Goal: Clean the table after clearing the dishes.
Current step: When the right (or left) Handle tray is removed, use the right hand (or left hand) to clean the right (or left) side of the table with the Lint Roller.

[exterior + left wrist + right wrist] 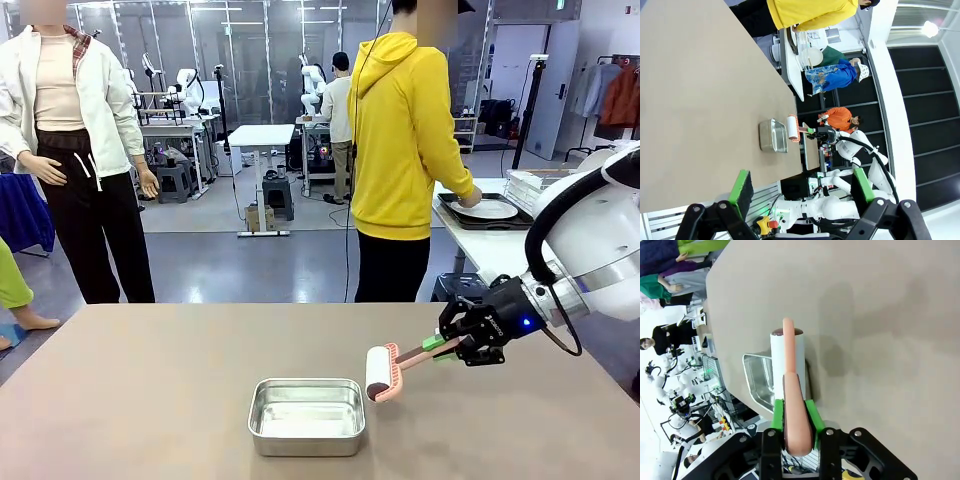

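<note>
Seeing our plain matte taupe-brown rectangular surface | right fingers clenched on pink-handled white lint roller beside square steel pan | left fingers released

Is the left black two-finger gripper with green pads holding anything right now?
No, the left gripper stands wide open, with nothing between its green pads.

Desk plain taupe-brown. Pan silver. Roller white, handle salmon-pink. Right tool black, green pads. Hoodie yellow. Plate white, tray dark.
</note>
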Available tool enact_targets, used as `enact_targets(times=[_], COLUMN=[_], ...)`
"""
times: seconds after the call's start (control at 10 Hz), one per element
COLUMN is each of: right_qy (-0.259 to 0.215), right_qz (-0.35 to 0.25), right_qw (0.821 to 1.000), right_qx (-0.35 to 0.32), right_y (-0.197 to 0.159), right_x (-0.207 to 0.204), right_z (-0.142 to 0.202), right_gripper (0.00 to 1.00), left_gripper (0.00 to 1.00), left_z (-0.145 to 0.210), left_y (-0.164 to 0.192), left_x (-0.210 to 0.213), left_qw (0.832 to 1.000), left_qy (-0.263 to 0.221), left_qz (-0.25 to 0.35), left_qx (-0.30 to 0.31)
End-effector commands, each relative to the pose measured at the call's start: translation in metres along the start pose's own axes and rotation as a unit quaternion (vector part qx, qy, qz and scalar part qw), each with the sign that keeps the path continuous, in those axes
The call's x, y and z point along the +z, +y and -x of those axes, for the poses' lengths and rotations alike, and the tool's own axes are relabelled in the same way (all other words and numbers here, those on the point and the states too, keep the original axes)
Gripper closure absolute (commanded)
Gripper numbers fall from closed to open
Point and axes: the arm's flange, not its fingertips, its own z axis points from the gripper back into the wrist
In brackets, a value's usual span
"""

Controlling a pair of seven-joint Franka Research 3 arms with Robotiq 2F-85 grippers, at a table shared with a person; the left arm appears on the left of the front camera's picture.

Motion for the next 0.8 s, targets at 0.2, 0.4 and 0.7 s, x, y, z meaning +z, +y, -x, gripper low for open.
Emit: enact_targets(times=[0.2,0.4,0.7], right_qy=[0.013,0.008,0.000], right_qz=[0.059,0.067,0.084], right_qw=[0.996,0.996,0.996], right_qx=[0.072,0.057,0.028], right_y=[0.013,0.006,-0.030], right_x=[-0.019,-0.036,-0.031], right_z=[-0.057,-0.074,-0.084], right_gripper=[0.78,0.78,0.78], left_gripper=[0.00,0.00,0.00], left_z=[-0.001,-0.001,-0.001], left_y=[-0.002,-0.002,-0.002], left_x=[0.001,0.001,0.001], left_qw=[1.000,1.000,1.000], left_qy=[-0.004,-0.004,-0.004], left_qz=[0.007,0.007,0.007], left_qx=[-0.002,-0.002,-0.002])
